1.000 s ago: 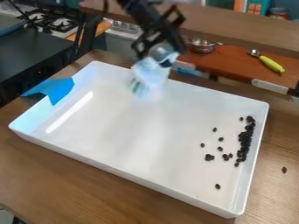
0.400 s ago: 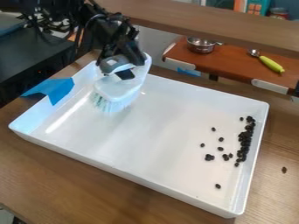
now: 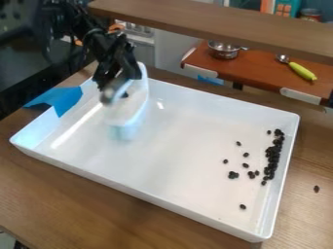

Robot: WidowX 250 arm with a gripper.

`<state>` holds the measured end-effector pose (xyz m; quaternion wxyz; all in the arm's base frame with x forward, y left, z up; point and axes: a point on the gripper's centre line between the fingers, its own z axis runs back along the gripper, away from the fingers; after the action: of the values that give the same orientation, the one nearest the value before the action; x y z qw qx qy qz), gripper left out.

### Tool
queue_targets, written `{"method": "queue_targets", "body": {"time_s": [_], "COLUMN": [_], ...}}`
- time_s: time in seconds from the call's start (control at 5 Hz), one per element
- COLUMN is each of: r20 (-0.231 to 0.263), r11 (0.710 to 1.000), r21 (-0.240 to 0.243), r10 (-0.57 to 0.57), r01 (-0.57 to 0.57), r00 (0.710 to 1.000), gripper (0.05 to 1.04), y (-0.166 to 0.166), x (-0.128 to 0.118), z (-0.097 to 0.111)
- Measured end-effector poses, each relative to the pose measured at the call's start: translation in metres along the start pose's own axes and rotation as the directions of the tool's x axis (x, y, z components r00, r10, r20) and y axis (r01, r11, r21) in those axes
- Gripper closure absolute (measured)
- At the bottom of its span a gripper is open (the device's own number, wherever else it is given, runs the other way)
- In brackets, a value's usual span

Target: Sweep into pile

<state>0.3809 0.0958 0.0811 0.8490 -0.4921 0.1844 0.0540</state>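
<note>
At the upper left of the white tray (image 3: 156,193), the black gripper (image 3: 117,93) is shut on a white brush (image 3: 133,104). The brush is blurred, its pale blue-green bristles pointing down over the tray's left part; whether they touch the floor I cannot tell. Small dark pieces (image 3: 272,156) form a dense band along the tray's right wall. Several loose ones (image 3: 232,175) lie scattered just left of that band, with one (image 3: 242,206) nearer the front.
Blue tape (image 3: 60,99) covers part of the tray's left rim. One dark piece (image 3: 317,188) lies on the wooden table (image 3: 98,206) right of the tray. Behind are a raised wooden shelf (image 3: 214,26), a metal pot (image 3: 224,50) and a green-handled utensil (image 3: 302,71).
The arm and brush first came left and forward from the tray's back edge, then shifted slightly left and nearer the front. The dark pieces look nearly unchanged.
</note>
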Motion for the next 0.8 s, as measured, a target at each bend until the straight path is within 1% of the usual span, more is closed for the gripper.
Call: {"method": "queue_targets", "body": {"time_s": [0.2,0.4,0.6,0.8], "r20": [0.018,0.117,0.338,0.509], "r11": [0.998,0.990,0.926,0.824], "r21": [0.055,0.141,0.377,0.555], "r10": [-0.007,-0.013,-0.143,-0.230], "r01": [0.006,-0.003,0.005,-0.111], "r00": [1.000,0.993,0.930,0.830], "gripper": [0.059,0.067,0.068,0.070], "y": [0.013,0.022,0.014,0.009], "x": [0.002,0.007,0.000,-0.011], "z": [0.003,0.011,0.029,0.044]}}
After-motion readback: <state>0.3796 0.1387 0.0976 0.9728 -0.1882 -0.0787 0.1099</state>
